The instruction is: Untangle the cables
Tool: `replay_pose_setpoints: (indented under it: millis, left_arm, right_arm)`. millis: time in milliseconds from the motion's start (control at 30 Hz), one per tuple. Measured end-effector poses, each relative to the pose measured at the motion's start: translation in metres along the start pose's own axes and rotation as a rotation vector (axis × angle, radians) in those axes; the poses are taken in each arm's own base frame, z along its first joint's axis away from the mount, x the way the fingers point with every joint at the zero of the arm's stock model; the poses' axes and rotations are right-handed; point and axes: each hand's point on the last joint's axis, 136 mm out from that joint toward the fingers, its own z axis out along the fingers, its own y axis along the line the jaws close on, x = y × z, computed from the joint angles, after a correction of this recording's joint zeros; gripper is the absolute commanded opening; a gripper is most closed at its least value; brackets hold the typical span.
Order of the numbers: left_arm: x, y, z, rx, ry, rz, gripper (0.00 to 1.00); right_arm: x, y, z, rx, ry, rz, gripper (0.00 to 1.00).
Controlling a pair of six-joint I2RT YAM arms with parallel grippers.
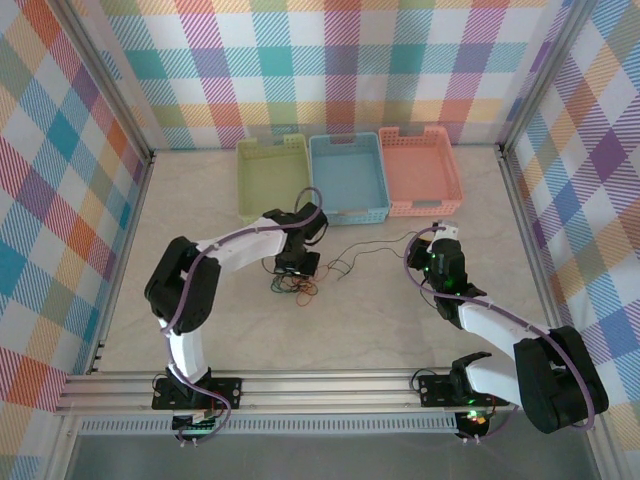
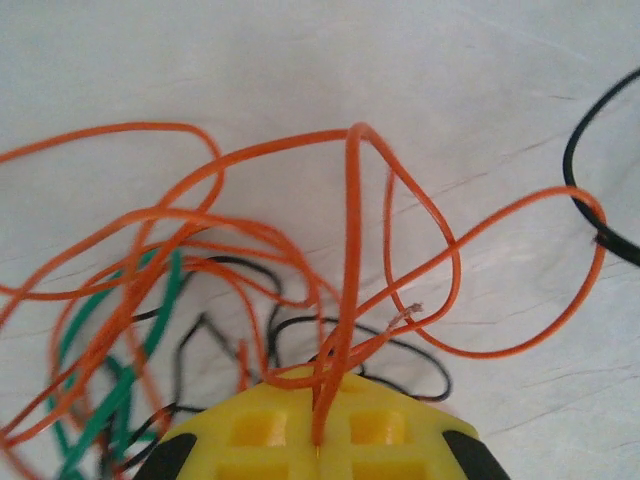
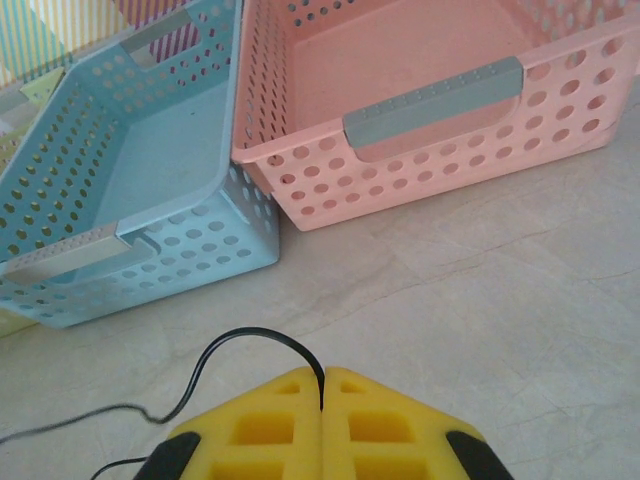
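Observation:
The cables lie in a loose tangle [image 1: 294,288] on the table, just in front of my left gripper [image 1: 297,268]. In the left wrist view, my left gripper [image 2: 322,378] is shut on an orange-red cable [image 2: 352,250] that rises in a tall loop. Green [image 2: 160,320] and black [image 2: 425,365] strands are woven beneath it. One black cable [image 1: 380,246] runs out of the tangle rightward to my right gripper [image 1: 435,240]. In the right wrist view, my right gripper [image 3: 322,385] is shut on this black cable [image 3: 250,335], which arcs off to the left.
Three baskets stand in a row at the back of the table: green [image 1: 250,180], blue [image 1: 347,215] and pink [image 1: 421,208]. The blue [image 3: 150,250] and pink [image 3: 400,170] baskets are right ahead of my right gripper. Checked walls close in the table's sides.

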Motion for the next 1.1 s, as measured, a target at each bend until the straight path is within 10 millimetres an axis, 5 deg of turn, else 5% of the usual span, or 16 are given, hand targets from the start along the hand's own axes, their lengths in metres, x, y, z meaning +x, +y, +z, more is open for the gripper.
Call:
replay_pose_setpoints:
  millis: [867,1100]
  left_arm:
    - [0.008,0.04,-0.034,-0.047,-0.148,-0.075,0.0]
    - [0.016,0.059,-0.036,-0.097,-0.174,-0.105,0.0]
  right_arm:
    - [-0.014,-0.025,-0.017,0.12,-0.098,0.013,0.0]
    - [-0.039,-0.039,-0.038,0.168,-0.218,0.057,0.0]
